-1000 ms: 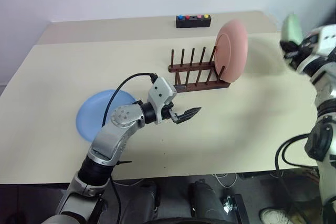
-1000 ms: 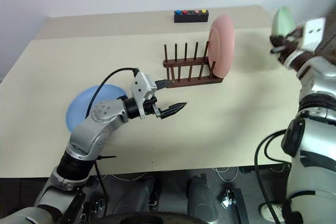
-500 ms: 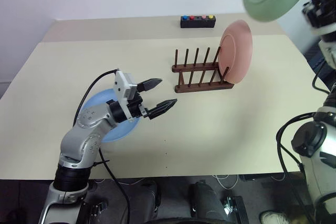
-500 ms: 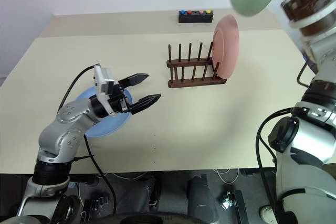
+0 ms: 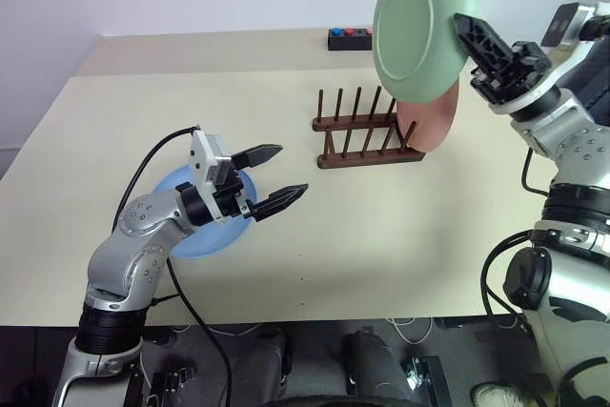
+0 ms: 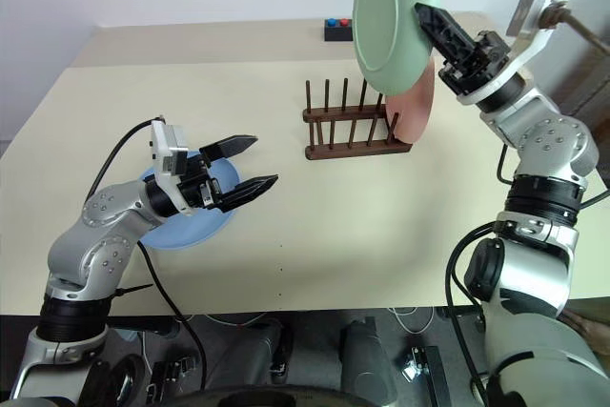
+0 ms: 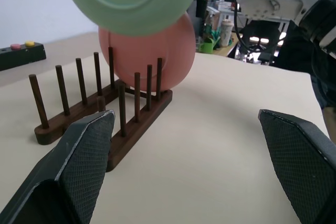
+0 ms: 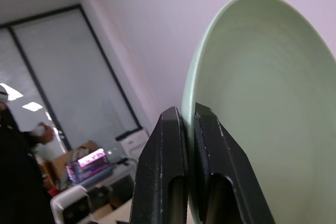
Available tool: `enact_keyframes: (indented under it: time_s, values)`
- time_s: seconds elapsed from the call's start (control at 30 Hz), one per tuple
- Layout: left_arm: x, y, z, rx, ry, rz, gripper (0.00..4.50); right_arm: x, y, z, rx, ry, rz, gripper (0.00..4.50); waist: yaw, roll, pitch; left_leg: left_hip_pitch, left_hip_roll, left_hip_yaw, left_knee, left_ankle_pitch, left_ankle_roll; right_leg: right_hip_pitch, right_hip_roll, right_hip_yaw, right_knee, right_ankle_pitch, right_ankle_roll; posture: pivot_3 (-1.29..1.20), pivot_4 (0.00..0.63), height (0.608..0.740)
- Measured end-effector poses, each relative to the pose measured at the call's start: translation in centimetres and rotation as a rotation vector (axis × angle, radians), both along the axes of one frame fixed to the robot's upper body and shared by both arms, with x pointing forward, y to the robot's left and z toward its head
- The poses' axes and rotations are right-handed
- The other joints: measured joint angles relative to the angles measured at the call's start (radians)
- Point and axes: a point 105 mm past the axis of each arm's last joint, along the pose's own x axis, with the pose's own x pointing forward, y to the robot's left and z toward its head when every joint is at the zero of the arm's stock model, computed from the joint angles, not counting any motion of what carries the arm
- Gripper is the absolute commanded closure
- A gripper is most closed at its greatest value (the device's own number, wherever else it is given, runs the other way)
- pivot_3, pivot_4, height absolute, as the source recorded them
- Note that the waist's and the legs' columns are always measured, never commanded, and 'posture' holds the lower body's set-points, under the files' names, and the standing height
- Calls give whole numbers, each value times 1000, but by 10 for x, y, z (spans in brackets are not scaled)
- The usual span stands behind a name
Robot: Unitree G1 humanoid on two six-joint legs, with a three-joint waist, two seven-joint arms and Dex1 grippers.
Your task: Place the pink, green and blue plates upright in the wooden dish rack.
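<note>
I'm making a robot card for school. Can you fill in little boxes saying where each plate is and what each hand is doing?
pink plate: upright at the right end of the rack
green plate: in the air above the rack, pinched at its rim
blue plate: flat on the table, behind the left arm
left gripper: open, empty, over the table
right gripper: shut on the green plate
plates left to rack: green and blue
</note>
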Motion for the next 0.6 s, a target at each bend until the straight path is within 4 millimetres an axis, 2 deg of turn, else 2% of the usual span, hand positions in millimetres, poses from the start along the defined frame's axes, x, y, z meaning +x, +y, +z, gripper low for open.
enact_keyframes:
  time_s: [0.13,0.6]
  values:
    - [-1,0,-1,0,1,0,0,4,2,-17,-5,44,-8,4443,-2,0,0,0,0,0,0,0,0,0,0,0,0,0,0,0,150,740]
    - [-4,-6,-1,15,-9,-12,0,15,18,-43,-45,107,-70,4443,-4,0,0,0,0,0,0,0,0,-1,0,0,0,0,0,0,150,740]
